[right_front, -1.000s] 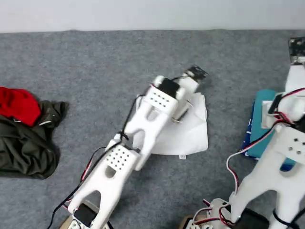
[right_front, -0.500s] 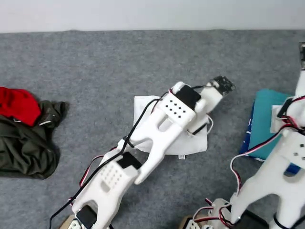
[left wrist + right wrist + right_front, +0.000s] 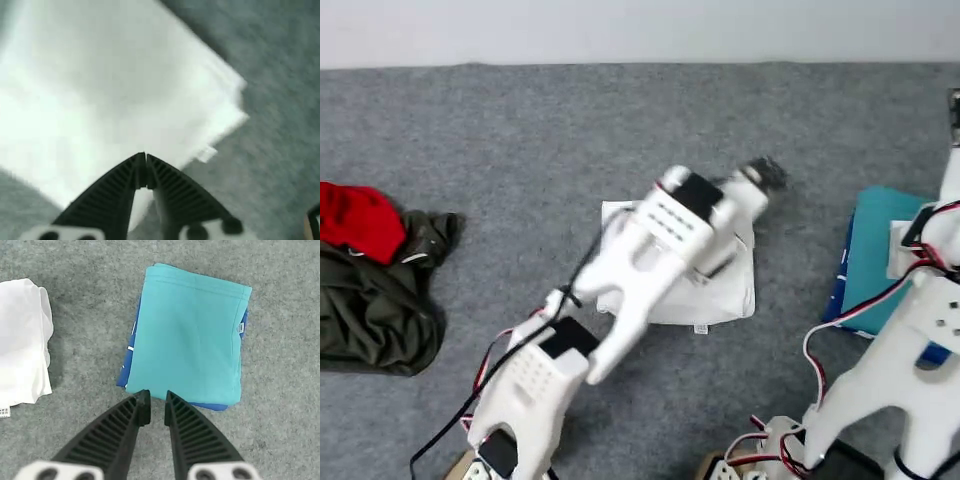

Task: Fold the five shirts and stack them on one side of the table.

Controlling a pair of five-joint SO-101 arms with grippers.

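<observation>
No print here is legible. The white shirt [image 3: 730, 292] has a small hem tag [image 3: 701, 328] and the teal shirt [image 3: 192, 340] a side tag [image 3: 240, 328], both too tiny to read.

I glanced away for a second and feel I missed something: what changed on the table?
The left gripper swung across the white shirt toward the folded stack, then eased back a little. The right arm edged aside slightly. The white shirt, the stack, the red shirt and olive shirt stayed put.

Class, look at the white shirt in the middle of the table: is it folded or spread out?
Folded: the white shirt lies as a compact rectangle with straight, layered edges.
</observation>
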